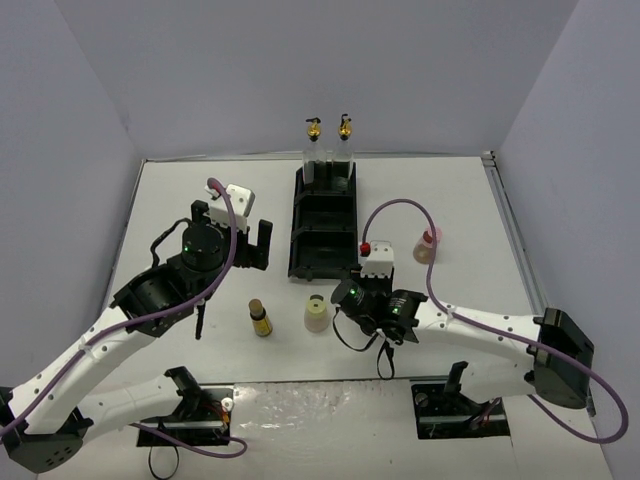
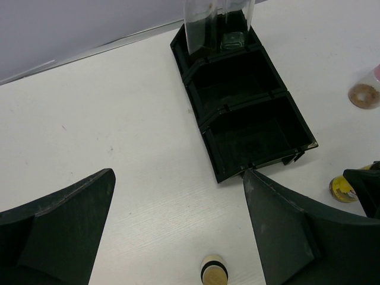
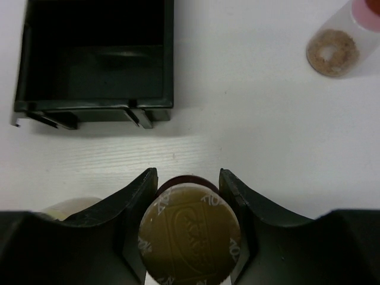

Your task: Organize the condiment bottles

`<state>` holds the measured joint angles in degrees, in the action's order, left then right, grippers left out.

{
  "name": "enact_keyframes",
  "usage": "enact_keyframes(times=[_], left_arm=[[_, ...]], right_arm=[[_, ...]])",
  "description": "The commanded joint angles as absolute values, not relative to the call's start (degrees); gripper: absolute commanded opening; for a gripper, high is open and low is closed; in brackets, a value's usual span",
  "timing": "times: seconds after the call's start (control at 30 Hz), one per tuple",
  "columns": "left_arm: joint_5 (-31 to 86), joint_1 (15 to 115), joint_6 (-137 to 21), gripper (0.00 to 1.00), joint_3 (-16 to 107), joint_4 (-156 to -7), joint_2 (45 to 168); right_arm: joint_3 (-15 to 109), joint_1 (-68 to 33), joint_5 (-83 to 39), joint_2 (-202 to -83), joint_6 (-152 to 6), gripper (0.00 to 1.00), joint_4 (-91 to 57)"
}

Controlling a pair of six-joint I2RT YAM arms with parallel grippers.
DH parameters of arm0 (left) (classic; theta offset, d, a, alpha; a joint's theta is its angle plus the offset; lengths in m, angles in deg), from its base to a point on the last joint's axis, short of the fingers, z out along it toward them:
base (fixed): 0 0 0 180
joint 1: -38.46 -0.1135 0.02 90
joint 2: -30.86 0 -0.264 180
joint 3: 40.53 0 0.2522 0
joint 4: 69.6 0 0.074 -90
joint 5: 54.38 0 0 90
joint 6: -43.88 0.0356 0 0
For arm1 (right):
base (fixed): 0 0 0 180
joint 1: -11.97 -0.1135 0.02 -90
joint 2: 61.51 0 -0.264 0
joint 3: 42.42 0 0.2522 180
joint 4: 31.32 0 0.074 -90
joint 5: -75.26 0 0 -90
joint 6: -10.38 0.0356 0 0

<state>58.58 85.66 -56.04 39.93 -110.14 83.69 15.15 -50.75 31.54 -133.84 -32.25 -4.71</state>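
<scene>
Right gripper (image 3: 189, 178): clenched on short amber-yellow bottle (image 3: 190, 237), likely destined for black plastic compartmented tray (image 3: 95, 105).
Left gripper (image 2: 178, 175): released, empty.

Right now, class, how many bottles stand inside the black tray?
2: the left tall bottle and the right tall bottle, side by side in the tray's farthest compartment.

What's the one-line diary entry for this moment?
right tool: shut on amber bottle | left tool: open, empty | tray: two tall bottles in far compartment | table: cream bottle, second amber bottle, pink-capped bottle
</scene>
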Motion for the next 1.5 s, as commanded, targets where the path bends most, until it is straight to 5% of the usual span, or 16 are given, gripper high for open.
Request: enact_keyframes(times=[0.0,0.53,0.87,1.47], left_arm=[[59.35,85.83,-55.18,0.86,40.64,-107.79,82.54],[60.06,85.83,-54.82,0.86,41.26,-107.97,82.93],[60.23,85.66,-54.47,0.86,42.05,-107.97,83.42],[60.47,85.48,-54.18,0.86,42.67,-109.08,83.12]], right_arm=[[25.63,-50.96,36.42,-128.32,-34.61,0.00,-1.13],[50.29,-30.29,15.40,-146.57,-54.60,0.00,-10.95],[62.26,-25.91,8.53,-159.95,-57.97,0.00,-14.42],[61.96,-21.25,5.57,-170.28,-59.52,0.00,-24.66]])
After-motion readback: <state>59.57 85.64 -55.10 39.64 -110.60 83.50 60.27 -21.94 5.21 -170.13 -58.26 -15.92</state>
